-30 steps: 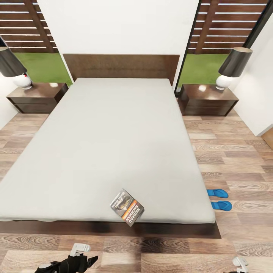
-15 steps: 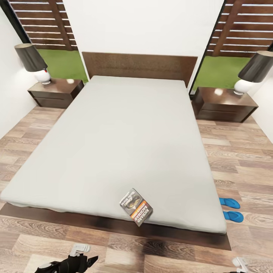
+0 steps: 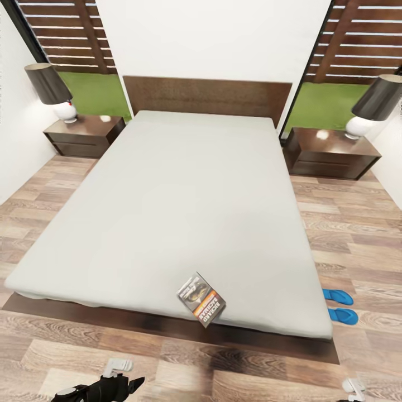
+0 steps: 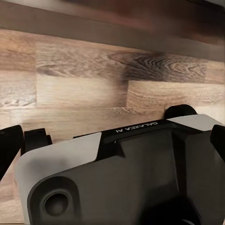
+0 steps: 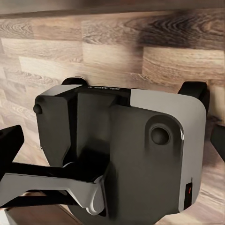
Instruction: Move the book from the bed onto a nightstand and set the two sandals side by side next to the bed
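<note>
Book (image 3: pixel 201 299) unmoved at bed (image 3: pixel 184 212) foot edge; view barely shifted; both grippers' state unclear.

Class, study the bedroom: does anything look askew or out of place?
Yes. The book lies askew at the foot edge of the bed, one corner overhanging the mattress. The two sandals sit neatly side by side on the floor beside the bed.

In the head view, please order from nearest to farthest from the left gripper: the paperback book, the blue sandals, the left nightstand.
From the left gripper:
1. Dark grey paperback book, at the bed's foot edge.
2. Bright blue sandals, floor, bed's right.
3. Dark brown wooden left nightstand, beside the headboard.
</note>
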Available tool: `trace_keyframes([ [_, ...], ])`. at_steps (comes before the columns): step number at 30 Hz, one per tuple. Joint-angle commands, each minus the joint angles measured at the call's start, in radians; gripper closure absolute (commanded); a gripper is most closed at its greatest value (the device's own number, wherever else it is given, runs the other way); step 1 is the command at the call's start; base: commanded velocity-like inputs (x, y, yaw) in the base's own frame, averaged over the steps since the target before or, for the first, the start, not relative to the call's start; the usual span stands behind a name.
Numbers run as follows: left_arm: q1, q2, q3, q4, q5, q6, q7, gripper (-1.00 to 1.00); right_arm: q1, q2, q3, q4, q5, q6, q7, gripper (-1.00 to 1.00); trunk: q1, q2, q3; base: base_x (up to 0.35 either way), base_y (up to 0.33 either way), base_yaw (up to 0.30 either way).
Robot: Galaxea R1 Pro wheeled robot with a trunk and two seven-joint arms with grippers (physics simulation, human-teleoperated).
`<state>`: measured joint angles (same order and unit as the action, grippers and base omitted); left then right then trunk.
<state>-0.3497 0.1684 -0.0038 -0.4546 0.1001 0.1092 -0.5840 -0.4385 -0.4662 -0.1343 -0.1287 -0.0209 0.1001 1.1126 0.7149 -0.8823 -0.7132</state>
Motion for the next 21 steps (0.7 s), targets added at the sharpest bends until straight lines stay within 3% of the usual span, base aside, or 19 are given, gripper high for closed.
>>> trace_keyframes([
  [1,0.0,0.0,0.0,-0.001,0.01,0.01,-0.003,-1.0,0.0,0.0,-0.004,0.0,-0.002,0.01,0.004,-1.0,0.0,-0.001,-0.001,-0.293,0.0,0.0],
  [10,0.0,0.0,-0.001,-0.001,0.01,0.01,-0.003,-1.0,0.0,0.0,-0.004,0.0,-0.002,0.01,0.006,-1.0,0.0,-0.001,-0.001,-0.296,0.0,0.0],
  [16,0.0,0.0,-0.001,-0.001,0.01,0.01,-0.003,-1.0,0.0,0.0,-0.004,-0.001,-0.002,0.01,0.007,-1.0,0.0,-0.001,-0.001,-0.057,0.0,0.037],
  [21,0.0,0.0,-0.001,-0.001,0.01,0.01,-0.003,-1.0,0.0,0.0,-0.004,0.0,-0.002,0.01,0.006,-1.0,0.0,-0.001,-0.002,-0.008,0.0,0.19],
])
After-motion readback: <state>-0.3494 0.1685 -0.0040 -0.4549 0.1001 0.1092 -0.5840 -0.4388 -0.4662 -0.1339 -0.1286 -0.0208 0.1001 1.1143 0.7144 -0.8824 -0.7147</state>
